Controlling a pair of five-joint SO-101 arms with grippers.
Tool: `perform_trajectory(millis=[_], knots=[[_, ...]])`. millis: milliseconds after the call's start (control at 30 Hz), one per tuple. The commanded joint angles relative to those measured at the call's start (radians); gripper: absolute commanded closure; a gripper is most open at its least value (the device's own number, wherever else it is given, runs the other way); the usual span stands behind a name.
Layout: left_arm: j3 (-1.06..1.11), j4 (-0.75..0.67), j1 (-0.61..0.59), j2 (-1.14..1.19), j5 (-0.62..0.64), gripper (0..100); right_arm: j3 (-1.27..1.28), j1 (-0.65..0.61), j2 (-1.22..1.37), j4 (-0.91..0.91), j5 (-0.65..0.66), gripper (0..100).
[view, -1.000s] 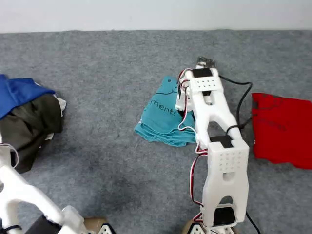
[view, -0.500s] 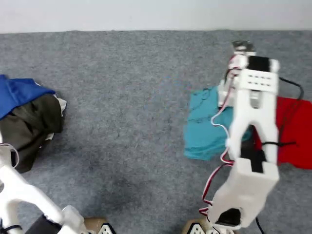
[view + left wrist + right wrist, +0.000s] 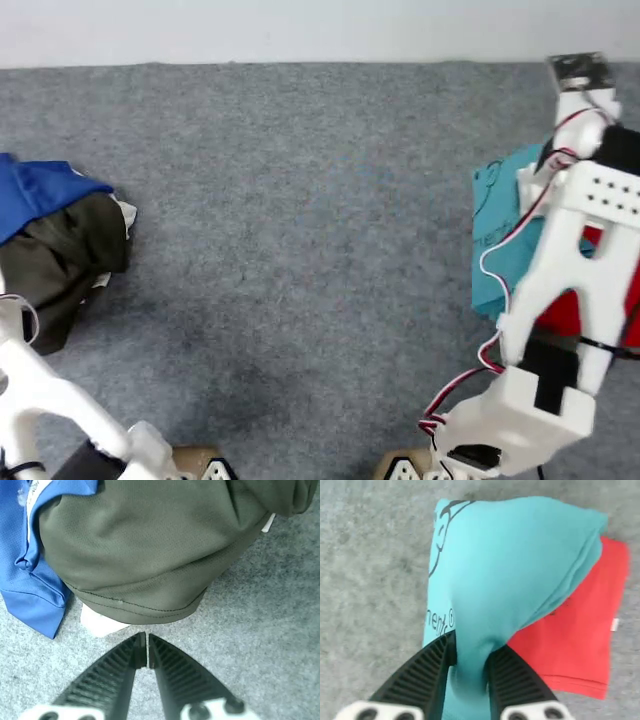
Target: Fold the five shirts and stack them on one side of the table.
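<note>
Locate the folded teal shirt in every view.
High view: folded teal shirt at the right edge, beside the folded red shirt, partly behind an arm.
Right wrist view: pinched in the right gripper, in front of the red shirt.
Left wrist view: faces the olive shirt instead.
Shared landmark: the red shirt.

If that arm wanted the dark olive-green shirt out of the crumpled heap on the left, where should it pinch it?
Probably the stitched hem of the olive-green shirt, coming in low from the bare grey felt side, where the left gripper sits shut. That edge is free and faces the gripper, while the blue shirt crowds the other side.
</note>
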Motion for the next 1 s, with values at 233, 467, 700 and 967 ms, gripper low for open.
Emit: perform_trajectory(millis=[233,467,700,967], knots=[[-0.039,-0.009,0.011,-0.048,-0.008,98,-0.015,0.16,0.067,-0.148,0.012,99.0],[-0.039,-0.009,0.011,-0.04,-0.008,98,-0.015,0.246,0.248,-0.288,0.167,97.6],[-0.039,-0.012,0.012,-0.04,-0.008,98,-0.163,0.28,0.269,-0.248,0.233,71.5],[-0.068,0.031,0.104,-0.044,-0.009,98,-0.295,0.179,0.259,0.019,0.238,89.3]])
